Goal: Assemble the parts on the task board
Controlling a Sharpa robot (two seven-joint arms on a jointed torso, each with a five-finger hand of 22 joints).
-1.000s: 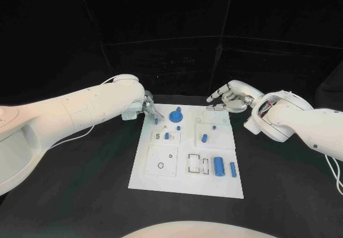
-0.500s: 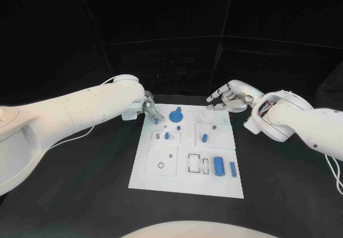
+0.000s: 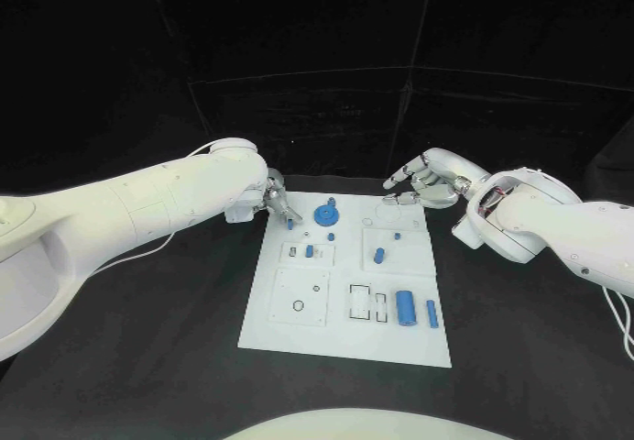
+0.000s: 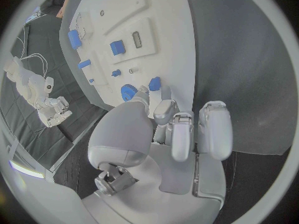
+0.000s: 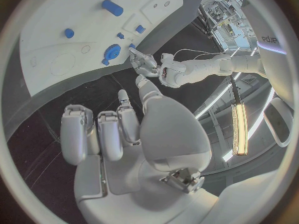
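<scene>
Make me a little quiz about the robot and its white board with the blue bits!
1. True or false: the right hand is holding a blue part.
2. Which hand has its fingertips next to the round blue part? A) left hand B) right hand C) neither
3. Fill in: on the task board, the big blue cylinder lies on the side nearer the robot's ___ arm.

Key: 1 false; 2 A; 3 right.

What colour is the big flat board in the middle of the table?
The task board is white, with small blue parts on it. It shows best in the head view.
</scene>
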